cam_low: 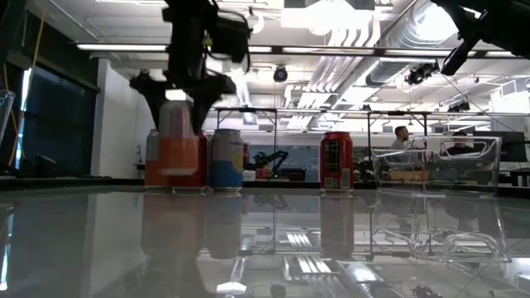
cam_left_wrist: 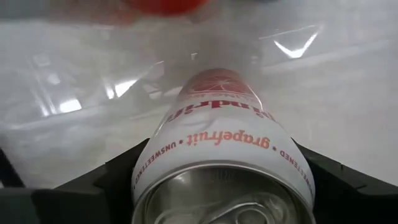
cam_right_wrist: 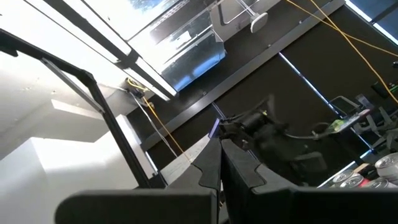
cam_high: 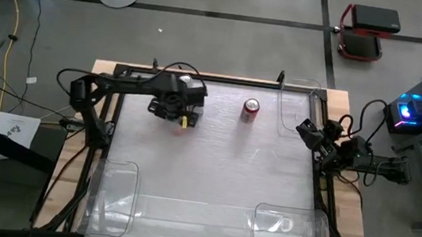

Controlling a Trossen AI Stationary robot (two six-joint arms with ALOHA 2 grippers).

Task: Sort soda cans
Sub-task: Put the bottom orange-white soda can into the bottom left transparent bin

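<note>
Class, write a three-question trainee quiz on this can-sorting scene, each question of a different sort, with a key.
1. True or false: the left gripper straddles a grapefruit can.
2. Which gripper is shut? A left, B right.
3. Fill in: the lone red can stands ___ on the table.

Key: 1 true. 2 B; the right gripper waits, shut, at the table's right edge by a clear bin. 3 upright.

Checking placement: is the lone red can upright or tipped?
Upright. The red can shows its round silver top from above and stands vertical in the low view.
</note>
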